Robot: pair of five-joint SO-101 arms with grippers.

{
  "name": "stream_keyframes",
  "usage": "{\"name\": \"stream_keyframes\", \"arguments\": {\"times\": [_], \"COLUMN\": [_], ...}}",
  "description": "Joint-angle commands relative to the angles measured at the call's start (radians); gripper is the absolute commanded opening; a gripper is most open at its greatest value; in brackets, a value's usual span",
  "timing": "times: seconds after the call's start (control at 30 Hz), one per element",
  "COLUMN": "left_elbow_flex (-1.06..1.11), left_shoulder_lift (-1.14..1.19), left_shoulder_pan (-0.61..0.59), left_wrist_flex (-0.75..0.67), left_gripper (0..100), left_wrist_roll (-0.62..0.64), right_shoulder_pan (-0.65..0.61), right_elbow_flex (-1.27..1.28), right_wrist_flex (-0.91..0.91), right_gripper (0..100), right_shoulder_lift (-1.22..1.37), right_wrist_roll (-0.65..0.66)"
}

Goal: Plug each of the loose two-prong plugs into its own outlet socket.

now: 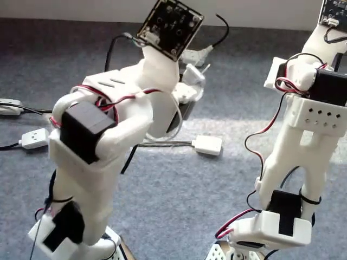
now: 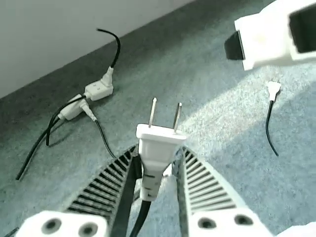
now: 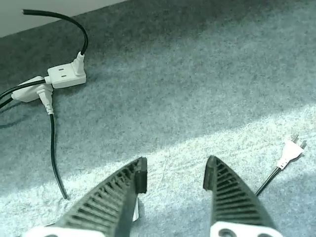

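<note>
My left gripper is shut on a white two-prong plug, held above the grey carpet with its prongs pointing away from the wrist and its black cord trailing back between the fingers. In the high view the left gripper hangs over the far middle of the floor. My right gripper is open with nothing between its fingers. A loose white plug on a black cord lies on the carpet off to one side of it. Two white outlet sockets lie near the wall, each with a plug in it.
A white socket block on a cord lies between the arms in the sunlit patch. Another socket and a further one lie at the left. The right arm's body stands close beside the held plug. Black cords trail across the carpet.
</note>
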Motion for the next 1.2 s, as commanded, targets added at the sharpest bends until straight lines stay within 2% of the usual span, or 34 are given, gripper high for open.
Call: {"name": "stream_keyframes", "arguments": {"times": [0.0, 0.13, 0.27, 0.43, 0.5, 0.63, 0.73, 0.97, 1.07, 1.17], "left_elbow_flex": [0.444, 0.851, 1.346, 1.925, 2.086, 2.270, 2.353, 2.454, 2.523, 2.525], "left_shoulder_lift": [-0.326, -0.622, -0.898, -1.193, -1.285, -1.400, -1.426, -1.434, -1.434, -1.431], "left_shoulder_pan": [-0.001, -0.013, -0.081, -0.160, -0.170, -0.163, -0.153, -0.154, -0.148, -0.137], "left_wrist_flex": [-0.044, -0.270, -0.629, -1.103, -1.240, -1.332, -1.402, -1.531, -1.602, -1.616], "left_gripper": [0, 0, 1, 1, 1, 1, 1, 1, 1, 1], "left_wrist_roll": [-0.008, -0.009, -0.006, 0.000, 0.002, 0.003, 0.086, 0.255, 0.273, 0.273], "right_shoulder_pan": [-0.015, -0.041, -0.108, -0.160, -0.162, -0.200, -0.298, -0.530, -0.596, -0.638], "right_elbow_flex": [-0.002, 0.024, 0.119, 0.174, 0.176, 0.177, 0.193, 0.243, 0.283, 0.306], "right_wrist_flex": [0.038, 0.039, 0.036, 0.033, 0.033, 0.035, 0.035, 0.035, 0.033, 0.024], "right_gripper": [19.4, 17.2, 8.4, 8.0, 8.0, 8.0, 5.0, 1.9, 1.9, 1.9], "right_shoulder_lift": [-0.039, -0.045, -0.102, -0.179, -0.193, -0.196, -0.194, -0.194, -0.193, -0.194], "right_wrist_roll": [-0.058, -0.075, -0.071, -0.071, -0.071, -0.071, -0.069, -0.003, 0.000, 0.032]}}
